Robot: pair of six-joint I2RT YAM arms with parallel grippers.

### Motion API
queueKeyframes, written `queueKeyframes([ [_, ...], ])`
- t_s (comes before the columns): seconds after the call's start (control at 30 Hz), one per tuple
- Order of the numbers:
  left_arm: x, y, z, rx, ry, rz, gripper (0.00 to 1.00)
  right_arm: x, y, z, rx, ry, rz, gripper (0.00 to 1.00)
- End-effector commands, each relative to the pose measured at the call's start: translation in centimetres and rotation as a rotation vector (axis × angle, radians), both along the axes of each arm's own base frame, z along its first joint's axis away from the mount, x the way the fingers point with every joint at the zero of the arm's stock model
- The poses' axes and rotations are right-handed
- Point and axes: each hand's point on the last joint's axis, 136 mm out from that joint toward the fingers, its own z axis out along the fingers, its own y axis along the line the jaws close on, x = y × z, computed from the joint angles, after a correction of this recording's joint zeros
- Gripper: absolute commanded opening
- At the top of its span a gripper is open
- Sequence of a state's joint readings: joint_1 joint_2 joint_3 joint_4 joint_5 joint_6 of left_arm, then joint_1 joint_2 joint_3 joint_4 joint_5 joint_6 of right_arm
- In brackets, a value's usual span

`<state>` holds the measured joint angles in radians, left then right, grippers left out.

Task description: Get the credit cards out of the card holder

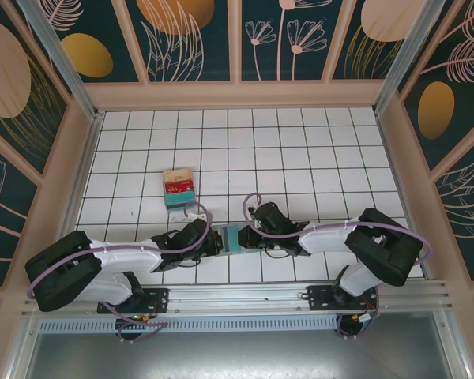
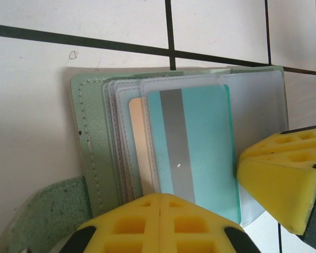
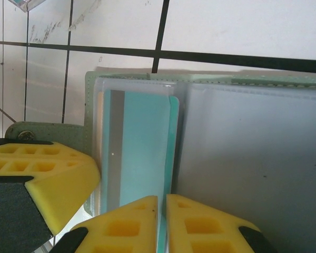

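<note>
Jaws of the left gripper [image 2: 161, 203] are pressed together at the card holder's [image 2: 95, 142] near edge. The holder lies open on the worktop [image 1: 300, 158] between both arms. On its right side, the right gripper's [image 3: 161, 203] jaws are about to nip the teal card [image 2: 205, 147] by its edge. The cards look light, stiff and slick, so pull by the bared edge with the soft holder pinned. The left wrist view reveals a tan card [image 2: 138, 142] behind, and the top view a loose stack [image 1: 178, 188] beyond the holder.

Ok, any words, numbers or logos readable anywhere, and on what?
None readable.
Teal plastic card with a grey stripe: blank on this side.
Grey-green leather-like folding wallet: no marking seen.
Stack of tan, red and teal cards: any print too small to read.
</note>
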<state>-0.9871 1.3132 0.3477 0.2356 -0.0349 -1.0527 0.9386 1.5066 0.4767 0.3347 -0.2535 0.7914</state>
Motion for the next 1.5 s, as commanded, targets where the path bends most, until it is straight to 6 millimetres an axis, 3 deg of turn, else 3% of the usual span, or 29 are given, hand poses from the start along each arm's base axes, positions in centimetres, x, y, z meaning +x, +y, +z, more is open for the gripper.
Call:
queueKeyframes([
  [0.0,-0.2,0.8,-0.7,0.038,0.024,0.012,0.0,0.2,0.1,-0.2,0.001,0.001,-0.002,0.14],
  [0.27,-0.2,0.9,-0.8,0.042,0.023,0.012,0.0,0.5,-0.4,-0.4,-0.032,-0.004,-0.026,0.17],
  [0.67,-0.2,0.9,-0.8,0.04,0.024,0.013,0.0,0.3,0.1,-0.4,-0.013,0.009,-0.005,0.13],
  [0.8,-0.3,1.0,-0.9,0.041,0.025,0.012,0.0,0.2,0.1,-0.5,-0.014,0.011,-0.004,0.0],
  [1.47,-0.3,1.3,-0.8,0.045,0.021,0.019,0.0,0.4,-1.7,0.1,-0.013,-0.005,-0.03,0.0],
])
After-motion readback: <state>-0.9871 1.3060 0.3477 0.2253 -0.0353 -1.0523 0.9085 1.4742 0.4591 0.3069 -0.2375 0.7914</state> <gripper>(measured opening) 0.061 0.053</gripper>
